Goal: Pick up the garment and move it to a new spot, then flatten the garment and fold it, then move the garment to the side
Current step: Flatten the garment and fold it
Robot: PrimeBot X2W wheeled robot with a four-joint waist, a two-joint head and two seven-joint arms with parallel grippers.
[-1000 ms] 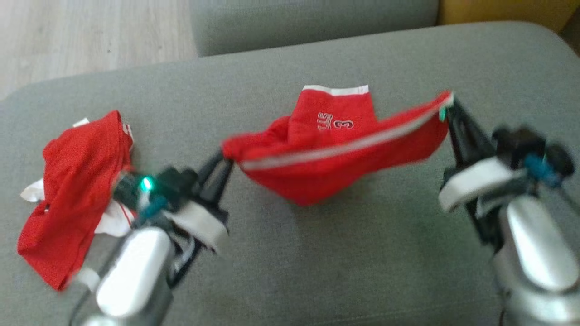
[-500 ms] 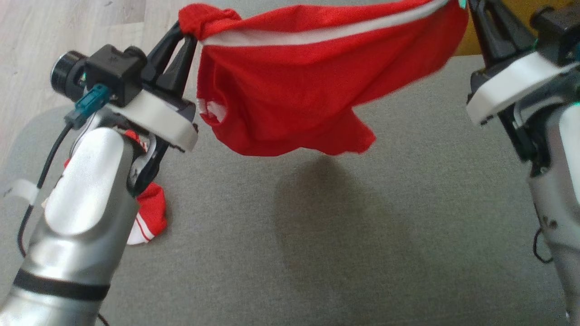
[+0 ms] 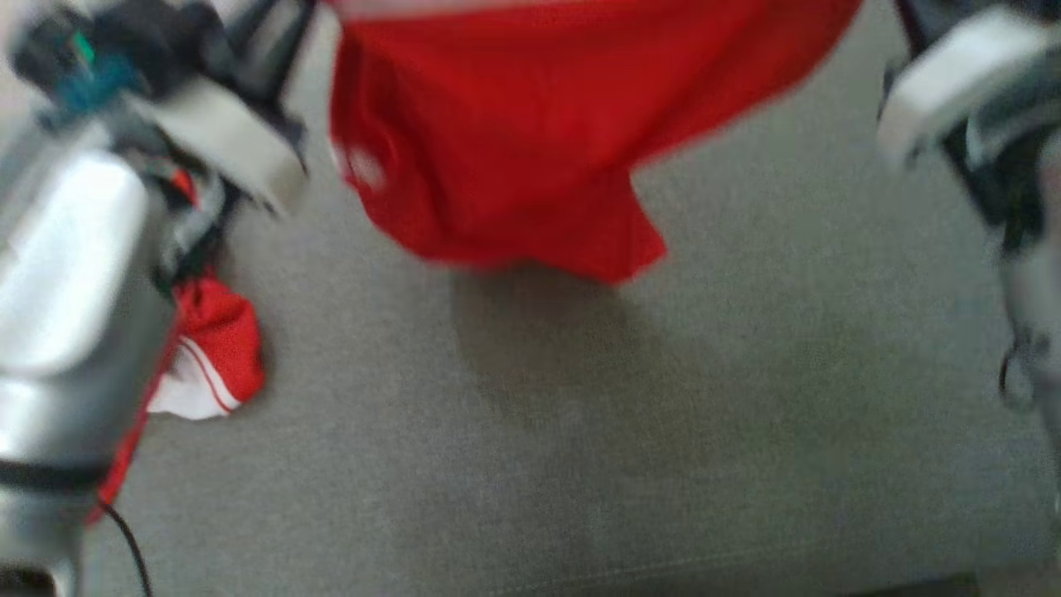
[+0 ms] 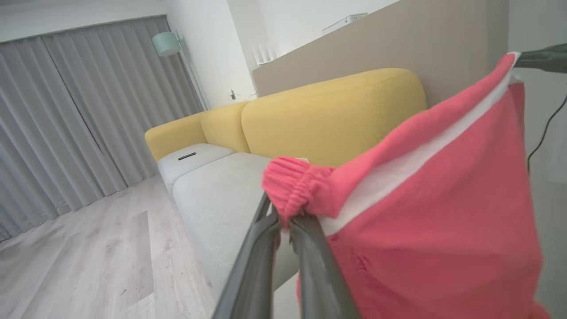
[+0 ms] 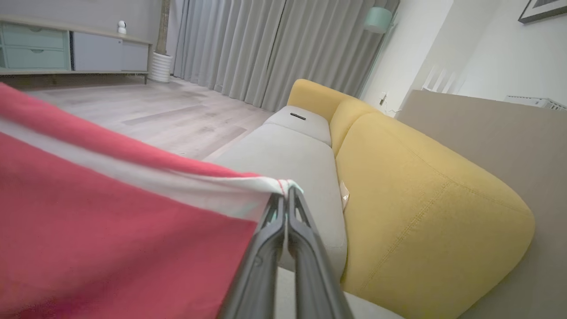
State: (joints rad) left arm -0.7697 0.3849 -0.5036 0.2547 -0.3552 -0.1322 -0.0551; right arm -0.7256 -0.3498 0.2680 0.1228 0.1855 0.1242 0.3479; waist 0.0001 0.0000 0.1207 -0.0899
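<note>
Garment is red with a white stripe along its top edge. It hangs in the air, strung between my two grippers. My left gripper pinches a bunched, elasticated corner; the stripe runs from there up to the far corner. My right gripper is clamped on the stripe's end, where the cloth narrows to a point. Top edge taut, body sagging loose below it. Lowest flap looks clear of the grey seat — shadow just under it. Head view blurred — fine detail lost.
</note>
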